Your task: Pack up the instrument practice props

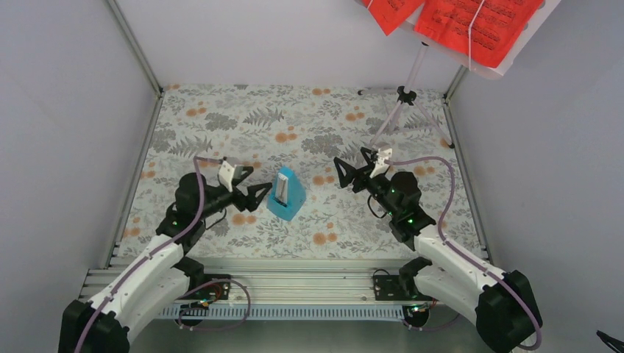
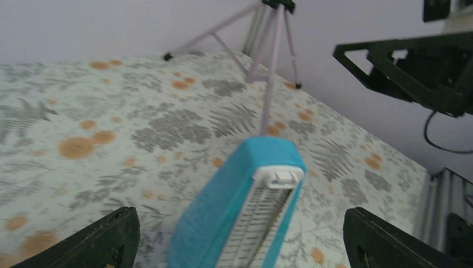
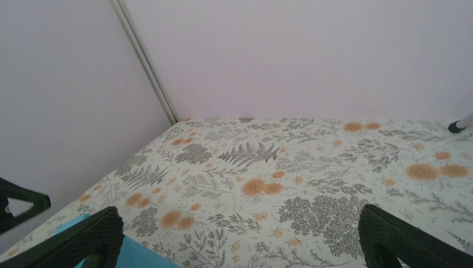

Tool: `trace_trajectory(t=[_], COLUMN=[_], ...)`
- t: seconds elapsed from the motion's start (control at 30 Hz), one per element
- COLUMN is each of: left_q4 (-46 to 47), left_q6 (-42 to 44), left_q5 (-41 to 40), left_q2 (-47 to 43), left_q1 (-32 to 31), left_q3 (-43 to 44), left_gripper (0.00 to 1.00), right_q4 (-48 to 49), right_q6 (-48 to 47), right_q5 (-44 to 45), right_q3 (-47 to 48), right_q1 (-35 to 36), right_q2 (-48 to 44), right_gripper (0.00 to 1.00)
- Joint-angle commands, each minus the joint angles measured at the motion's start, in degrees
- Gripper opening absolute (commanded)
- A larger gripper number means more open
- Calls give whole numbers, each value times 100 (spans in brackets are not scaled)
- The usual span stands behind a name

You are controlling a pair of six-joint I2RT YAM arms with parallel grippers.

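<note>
The light-blue wedge-shaped metronome (image 1: 287,194) with a white face stands upright on the floral table, left of centre. My left gripper (image 1: 259,192) is open just left of it; in the left wrist view the metronome (image 2: 240,206) fills the gap between the wide-apart jaws without touching them. My right gripper (image 1: 342,174) is open and empty to the metronome's right; a blue corner of the metronome (image 3: 131,254) shows in its wrist view. The pale lilac tripod music stand (image 1: 403,103) stands at the back right, carrying bright red sheet-music pages (image 1: 471,22). The stand's legs also show in the left wrist view (image 2: 262,33).
Grey walls enclose the floral-patterned table (image 1: 243,125) on three sides. An aluminium rail (image 1: 294,279) runs along the near edge between the arm bases. The right arm (image 2: 424,67) shows at the right of the left wrist view.
</note>
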Motion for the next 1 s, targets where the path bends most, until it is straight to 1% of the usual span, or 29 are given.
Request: trace_trajectory(t=[0.0, 0.07, 0.17, 0.23, 0.33, 0.37, 0.43, 0.53, 0.7, 0.83, 0.97], left_q4=[856, 835, 639, 605, 770, 844, 890, 785, 908, 934, 935], left_q6=[256, 513, 894, 1054, 1146, 1173, 1248, 1411, 1520, 1546, 1577], left_q5=[149, 79, -234, -431, -481, -458, -419, -489, -540, -546, -570], left_q2=[359, 693, 1125, 1321, 1466, 1523, 1671, 1902, 1996, 2065, 2120], left_q1=[-355, -519, -768, -861, -905, -916, -940, -970, -1000, -1007, -1016], left_q3=[-97, 22, 212, 256, 224, 212, 248, 379, 392, 404, 418], left_gripper=[90, 90, 89, 89, 89, 87, 79, 70, 69, 65, 63], right_q4=[312, 355, 367, 355, 378, 402, 431, 455, 474, 473, 481], right_q6=[425, 469, 482, 491, 512, 509, 517, 524, 535, 529, 535], right_q5=[-114, -171, -254, -307, -353, -355, -362, -396, -435, -443, -474], right_q3=[-154, -178, -181, -188, -206, -218, -231, -220, -224, -207, -197], right_q1=[-105, -118, -140, -146, -161, -155, -166, -175, -185, -192, -191], right_q2=[-49, -10, 56, 68, 60, 66, 104, 161, 190, 215, 248], right_gripper=[100, 100, 100, 100, 100, 100, 100, 100, 100, 100, 100])
